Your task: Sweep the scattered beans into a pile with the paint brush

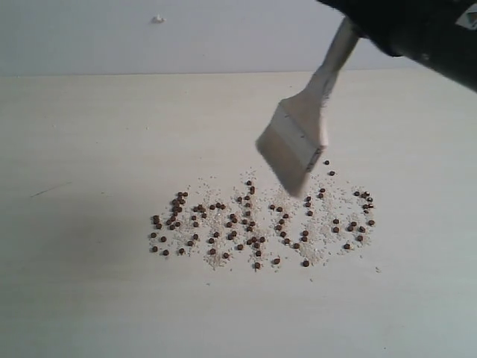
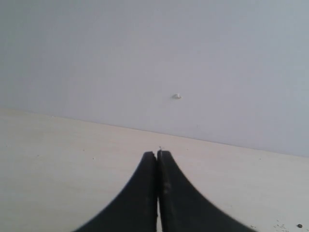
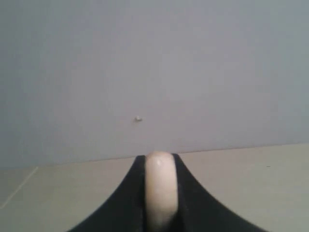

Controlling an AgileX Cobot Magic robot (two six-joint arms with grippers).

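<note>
Currently right end effector (image 3: 158, 162) clamped on paint brush (image 1: 302, 134) handle, upper right of exterior frame. Brush tilted, bristles pointing down-left at upper edge of beans (image 1: 253, 224); contact with bench (image 1: 89, 283) unclear, blurred. Beans scattered in wide band amid whitish grit (image 1: 223, 218), frame centre. Left end effector (image 2: 158, 153) fingers pressed together, empty.

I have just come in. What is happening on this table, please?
The right end effector grips the paint brush by its wooden handle. The brush is tilted, bristles down, at the edge of the beans. The beans lie spread in a wide band on the table, mixed with whitish grit, and are not yet in a pile. The left end effector is shut and holds nothing.
</note>
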